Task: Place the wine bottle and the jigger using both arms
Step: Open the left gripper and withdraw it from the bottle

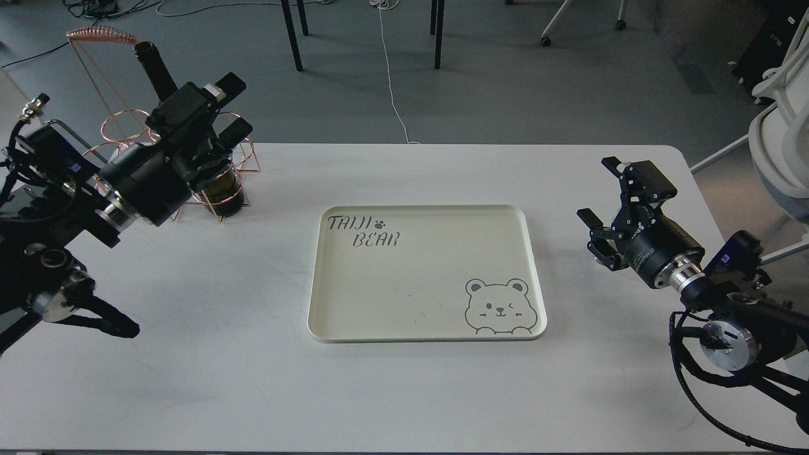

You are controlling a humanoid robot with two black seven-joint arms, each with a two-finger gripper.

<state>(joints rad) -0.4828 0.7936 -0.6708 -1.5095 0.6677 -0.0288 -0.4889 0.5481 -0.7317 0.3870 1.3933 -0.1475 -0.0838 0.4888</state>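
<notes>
The wine bottle [153, 66] stands in the front right ring of a copper wire rack [117, 134] at the table's back left. Only its neck and its base [222, 194] show. My left gripper [238, 104] is in front of the bottle's body and hides it. Its two fingers stand apart and reach past the bottle to the right, so it looks open. My right gripper [597, 189] is open and empty above the table's right side, to the right of the tray. The jigger is not visible.
A cream tray [314, 297] with "TAIJI BEAR" lettering and a bear drawing lies flat at the table's middle, with nothing in it. The rack's tall coiled handle [101, 34] rises behind the bottle. Chair and table legs stand on the floor beyond the table.
</notes>
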